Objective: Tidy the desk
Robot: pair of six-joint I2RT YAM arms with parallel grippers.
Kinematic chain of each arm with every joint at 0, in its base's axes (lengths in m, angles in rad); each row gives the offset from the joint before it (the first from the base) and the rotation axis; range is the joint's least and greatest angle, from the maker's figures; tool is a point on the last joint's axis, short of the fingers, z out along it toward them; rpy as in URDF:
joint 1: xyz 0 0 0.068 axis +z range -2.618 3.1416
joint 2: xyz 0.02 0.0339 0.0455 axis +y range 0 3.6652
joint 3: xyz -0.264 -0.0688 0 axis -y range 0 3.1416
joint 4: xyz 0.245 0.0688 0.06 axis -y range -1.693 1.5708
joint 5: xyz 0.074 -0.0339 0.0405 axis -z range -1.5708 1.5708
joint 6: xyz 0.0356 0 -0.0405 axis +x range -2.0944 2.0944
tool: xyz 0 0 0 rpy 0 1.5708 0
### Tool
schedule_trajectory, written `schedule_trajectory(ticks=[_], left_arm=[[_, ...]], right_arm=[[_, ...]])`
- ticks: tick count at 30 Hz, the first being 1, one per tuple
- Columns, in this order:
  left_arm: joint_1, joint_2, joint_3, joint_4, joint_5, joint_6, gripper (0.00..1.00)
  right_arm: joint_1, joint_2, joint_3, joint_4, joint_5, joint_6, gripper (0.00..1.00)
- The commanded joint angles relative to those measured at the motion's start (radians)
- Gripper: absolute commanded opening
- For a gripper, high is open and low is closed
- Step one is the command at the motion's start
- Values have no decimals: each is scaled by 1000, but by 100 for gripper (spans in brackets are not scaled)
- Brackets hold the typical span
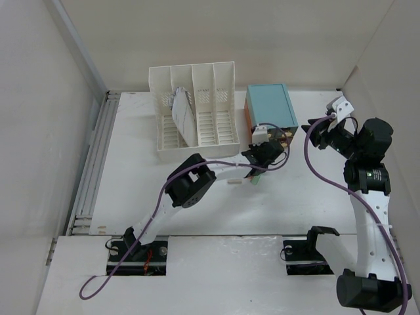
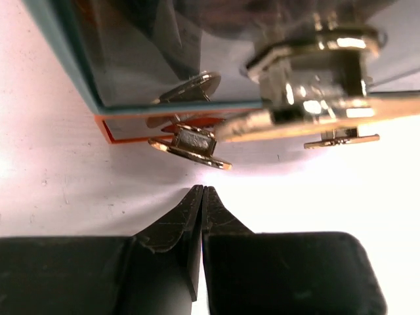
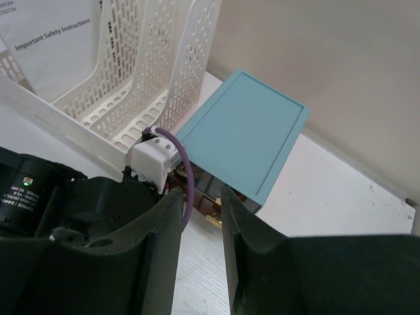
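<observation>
The desk (image 1: pixel 131 190) fills the middle of the top view, w/ a grey rail (image 1: pixel 92 170) down its left edge. Things on it sit upper centre: a white file rack (image 1: pixel 197 111) w/ a booklet (image 1: pixel 182 113) in one slot, and a teal box (image 1: pixel 270 106) just beside it on the right.

L gripper (image 1: pixel 268 152) sits at the box's lower end, the face w/ gold fittings (image 2: pixel 308 85). Left wrist view: fingers pressed together, pinching nothing, tips just below the fittings, apart from them. The box's long axis runs up-frame, away from the L gripper, so a pull would prob. come straight back toward frame bottom, over open desk.

R gripper (image 1: pixel 315 134) hangs raised just right of the box, fingers spread, empty, looking down on the lid. L arm is nearer the front face, R arm nearer the right side.

Room: desk surface lies right of and below the box. The rack blocks its left side and a wall stands close behind.
</observation>
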Motion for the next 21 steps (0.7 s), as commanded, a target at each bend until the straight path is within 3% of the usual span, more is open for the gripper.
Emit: schedule_trajectory(ticks=[1,8,18,20,21], left_arm=[[-31,-59,-20,-26,-5,8,0],[-51,-144,-81,-5,-14,8,0],[-71,-434,-227,49,-42,98,0],[-71,-500,-247,23,-19,98,5],[-71,-532,-267,23,-8,113,30]], right_arm=[[-12,-25,0,23,-27,1,35],[-12,-25,0,23,-27,1,35],[-12,-25,0,23,-9,1,37],[-12,-11,9,-14,-9,-60,74],[-12,-2,9,-79,-23,-108,100]])
